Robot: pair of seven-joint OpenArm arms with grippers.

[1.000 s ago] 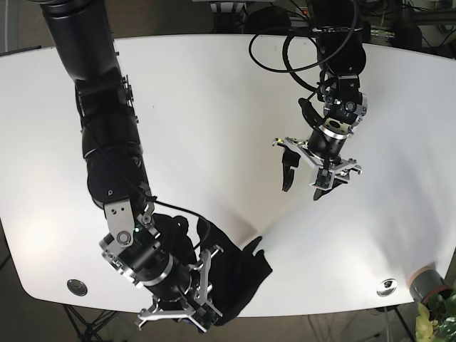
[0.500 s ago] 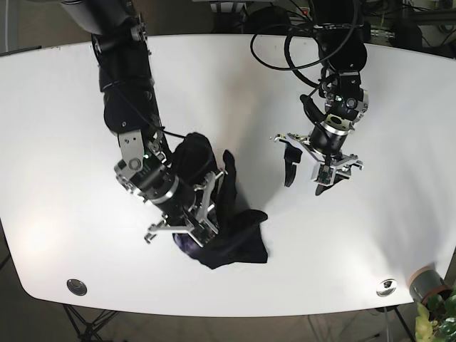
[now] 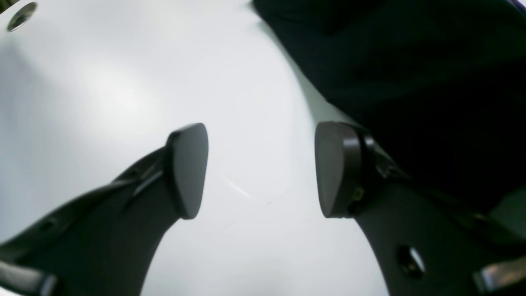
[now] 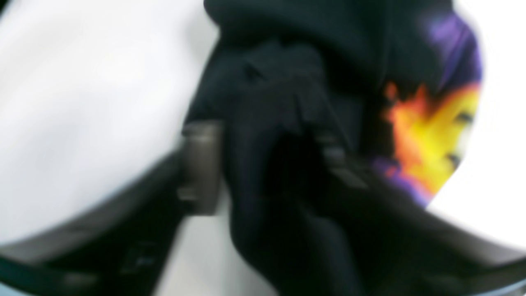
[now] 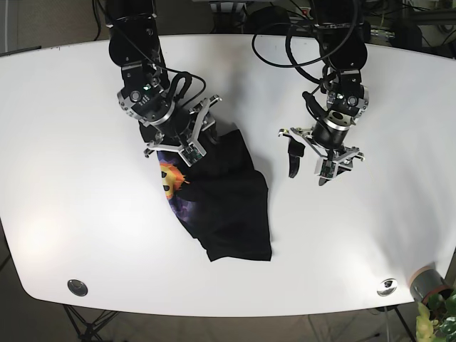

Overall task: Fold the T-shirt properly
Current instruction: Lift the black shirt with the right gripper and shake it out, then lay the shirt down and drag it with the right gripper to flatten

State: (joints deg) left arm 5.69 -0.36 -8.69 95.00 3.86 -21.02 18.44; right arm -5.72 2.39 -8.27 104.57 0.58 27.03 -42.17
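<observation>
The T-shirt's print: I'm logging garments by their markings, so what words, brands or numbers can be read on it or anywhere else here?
None can be read.
T-shirt: the print is an orange, yellow and purple picture with no legible lettering; the right wrist view of it is blurred.
Table: no labels or signs visible.

The right wrist view is badly blurred: the right gripper is a smear, its far pad buried in the dark T-shirt, so the grip itself cannot be made out. In the left wrist view the shirt runs off the top and right edges, its folds lost in blackness.
</observation>
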